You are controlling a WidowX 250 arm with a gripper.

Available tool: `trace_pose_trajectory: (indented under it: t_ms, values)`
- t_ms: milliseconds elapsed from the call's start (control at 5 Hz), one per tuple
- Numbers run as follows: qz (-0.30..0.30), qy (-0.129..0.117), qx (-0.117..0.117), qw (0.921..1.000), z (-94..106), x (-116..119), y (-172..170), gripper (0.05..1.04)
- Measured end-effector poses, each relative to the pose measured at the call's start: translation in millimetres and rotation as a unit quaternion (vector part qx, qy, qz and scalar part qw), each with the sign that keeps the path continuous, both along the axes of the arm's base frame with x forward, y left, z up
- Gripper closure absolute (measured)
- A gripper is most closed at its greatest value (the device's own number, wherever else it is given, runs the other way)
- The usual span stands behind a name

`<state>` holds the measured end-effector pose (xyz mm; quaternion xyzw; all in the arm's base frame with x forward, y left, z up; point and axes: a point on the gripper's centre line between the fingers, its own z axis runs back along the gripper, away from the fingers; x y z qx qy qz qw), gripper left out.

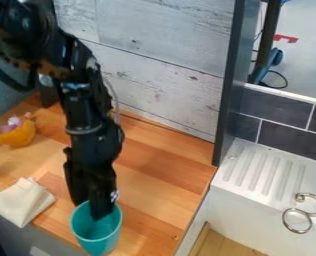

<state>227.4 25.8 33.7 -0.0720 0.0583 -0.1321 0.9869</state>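
Teal cup [96, 234], open-topped, narrowing downward, black tool [92, 209] at its rim, cannot tell if spread or pinching

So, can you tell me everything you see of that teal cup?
The cup is teal, round and open-topped, its smooth wall narrowing towards the base; it looks like plastic. Its mouth faces up, near the front edge of the wooden counter, beside the cloth. The pincer points down into its mouth; whether it grips the rim, I can't tell.

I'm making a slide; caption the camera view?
Gripper at a teal cup, cloth nearby on the wooden counter.
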Motion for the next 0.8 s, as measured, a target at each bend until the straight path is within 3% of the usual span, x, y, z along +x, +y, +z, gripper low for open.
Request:
trace_pose_trajectory:
  t_ms: [200, 400, 600, 800]
  values:
    - [0.016, -0.011, 0.015, 0.9997, 31.7, 7, 4, 0.075]
    - [0.031, 0.017, 0.020, 0.9992, 70.7, 14, 7, 0.081]
    - [0.032, 0.016, 0.047, 0.9982, 87.3, 25, 18, 0.082]
    - [0.041, 0.003, 0.073, 0.9965, 81.5, 27, 26, 0.082]
